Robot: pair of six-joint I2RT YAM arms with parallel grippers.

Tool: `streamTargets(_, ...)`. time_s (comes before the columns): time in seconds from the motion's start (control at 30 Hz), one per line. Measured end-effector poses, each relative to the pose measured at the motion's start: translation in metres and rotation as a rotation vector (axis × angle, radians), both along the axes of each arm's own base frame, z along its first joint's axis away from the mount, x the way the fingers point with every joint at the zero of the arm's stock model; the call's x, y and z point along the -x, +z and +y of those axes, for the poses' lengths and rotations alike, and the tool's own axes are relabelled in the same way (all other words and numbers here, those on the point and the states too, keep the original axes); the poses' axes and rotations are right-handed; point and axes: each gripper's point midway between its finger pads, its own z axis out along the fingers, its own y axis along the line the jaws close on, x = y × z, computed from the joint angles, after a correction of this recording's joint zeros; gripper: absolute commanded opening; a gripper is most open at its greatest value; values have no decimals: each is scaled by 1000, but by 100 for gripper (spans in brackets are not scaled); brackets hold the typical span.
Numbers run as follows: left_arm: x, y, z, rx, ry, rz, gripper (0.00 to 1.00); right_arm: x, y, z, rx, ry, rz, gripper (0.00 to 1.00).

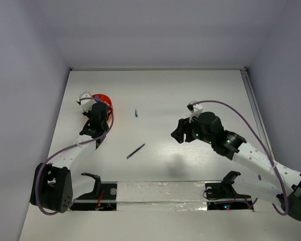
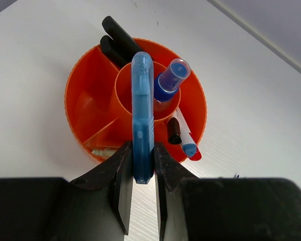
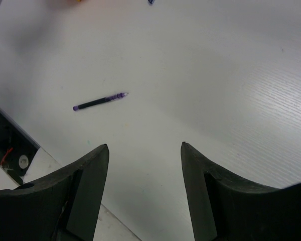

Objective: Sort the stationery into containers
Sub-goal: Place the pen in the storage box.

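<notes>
- The left hand (image 2: pixel 142 156) is clamped on a translucent blue pen (image 2: pixel 142 100), with the jaws pinching its lower end and most of its length reaching forward past the fingertips.
- The blue pen hangs over the orange cup (image 2: pixel 85 105), its free end above the round middle compartment. Gripping it by one end leaves the other end free to drop between the dividers.
- The cup stands at the far left of the worktop (image 3: pixel 215 75) and already holds part of the stationery. Two black markers (image 2: pixel 118 37) lean out of a far compartment, a blue-capped bottle (image 2: pixel 171 79) sits inside the centre ring at its right, and a white pen (image 2: pixel 184 138) with a blue cap lies in the right-hand section.
- A pale item shows at the cup's near-left edge, and whether it is inside or outside cannot be told.
- The right hand (image 3: pixel 144 148) is open and empty, its fingers spread wide above bare worktop.
- A purple pen (image 3: pixel 99 102) lies flat near the middle of the worktop, ahead and to the left of that hand in its wrist view and well apart from the cup.
- A small blue item (image 1: pixel 136 113) also lies loose, farther back.
- Judging by this, the sorting is well along, with one pen about to go in and two pieces left out.
</notes>
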Motion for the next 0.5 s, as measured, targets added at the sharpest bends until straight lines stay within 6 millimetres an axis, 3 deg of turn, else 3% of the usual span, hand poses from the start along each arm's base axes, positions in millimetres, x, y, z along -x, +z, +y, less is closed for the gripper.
streamTargets(0.5, -4, -13, 1, 0, 20, 6, 10, 1, 0, 1, -1, 11, -2, 65)
